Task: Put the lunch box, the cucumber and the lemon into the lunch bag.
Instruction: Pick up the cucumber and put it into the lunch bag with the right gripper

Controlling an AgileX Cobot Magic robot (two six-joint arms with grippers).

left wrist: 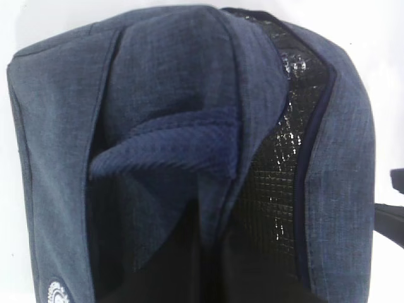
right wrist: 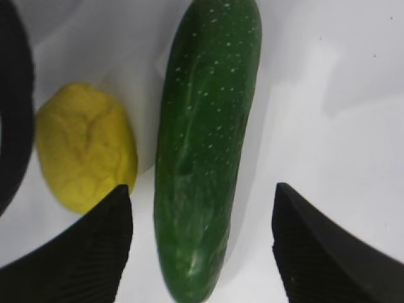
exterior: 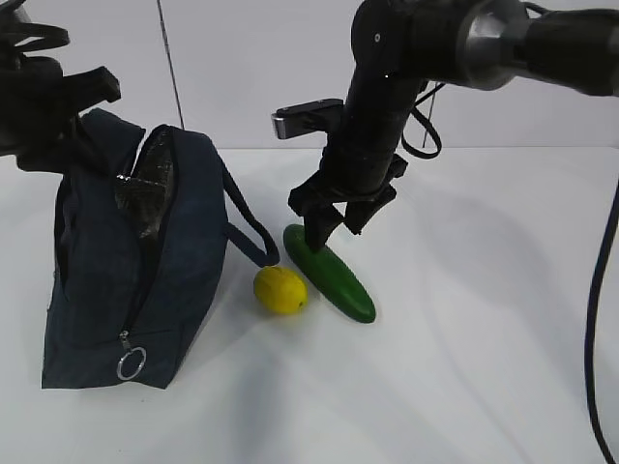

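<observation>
**Cucumber sits below the open claw fingers**

Cucumber (exterior: pixel 331 275) and lemon (exterior: pixel 280 289) lie on the white table (exterior: pixel 464 367), close side by side. The lemon is on the bag's side of the cucumber. From the right wrist view the two look just apart, with a thin strip of table between them.

The right gripper (exterior: pixel 330 224) is down over the far end of the cucumber. Its two black fingers (right wrist: pixel 82 252) are wide apart, still above the cucumber. They are not pressing on it. One finger is near the lemon.

The lunch bag (exterior: pixel 126 261) stands on the left side of the table. It is dark blue and leans a little. Its zipper is open at the top, and the shiny lining (left wrist: pixel 278 164) shows inside. A metal ring pull (exterior: pixel 132 363) hangs low on the front. The loop handle (exterior: pixel 247 222) sticks out toward the lemon.

The left gripper is at the top of the bag, but its tips cannot be seen. Its fingers are together. If it is pinching the bag cloth cannot be told.

The lunch box cannot be seen in any view.
</observation>
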